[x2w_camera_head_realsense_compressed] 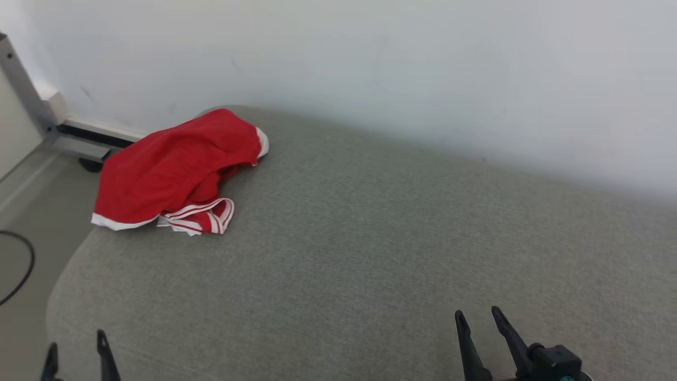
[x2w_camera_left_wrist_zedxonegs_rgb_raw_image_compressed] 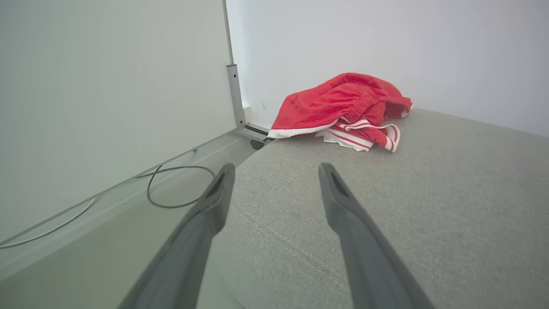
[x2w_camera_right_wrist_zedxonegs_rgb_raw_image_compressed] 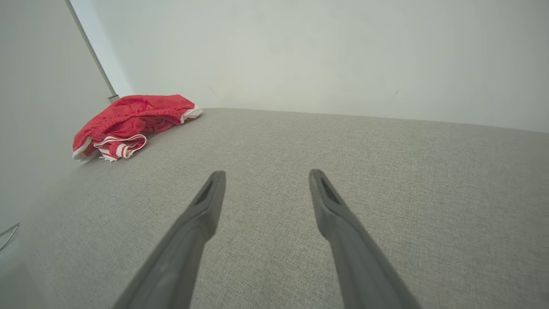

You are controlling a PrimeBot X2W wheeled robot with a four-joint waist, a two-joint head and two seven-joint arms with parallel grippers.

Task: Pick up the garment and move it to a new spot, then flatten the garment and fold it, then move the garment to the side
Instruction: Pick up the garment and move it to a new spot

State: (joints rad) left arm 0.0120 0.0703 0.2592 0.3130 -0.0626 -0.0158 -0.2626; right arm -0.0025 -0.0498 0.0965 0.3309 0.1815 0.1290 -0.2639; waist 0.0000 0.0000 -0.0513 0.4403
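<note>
Left of garment [x2w_camera_head_realsense_compressed: 174, 169]: black floor cable [x2w_camera_head_realsense_compressed: 32, 259]

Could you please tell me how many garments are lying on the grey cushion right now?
1: a crumpled red garment with white trim at the far left corner of the grey cushion, near the wall. Its folds could hide a second piece.

The left gripper [x2w_camera_head_realsense_compressed: 75, 343] and right gripper [x2w_camera_head_realsense_compressed: 477, 312] each carry two long, slim fingers [x2w_camera_right_wrist_zedxonegs_rgb_raw_image_compressed: 343, 223], matte dark grey, tapering to narrow tips with a shallow slot in the inner face. Behind the right pair sits a chunky black knuckle [x2w_camera_head_realsense_compressed: 552, 361] flecked with teal.
</note>
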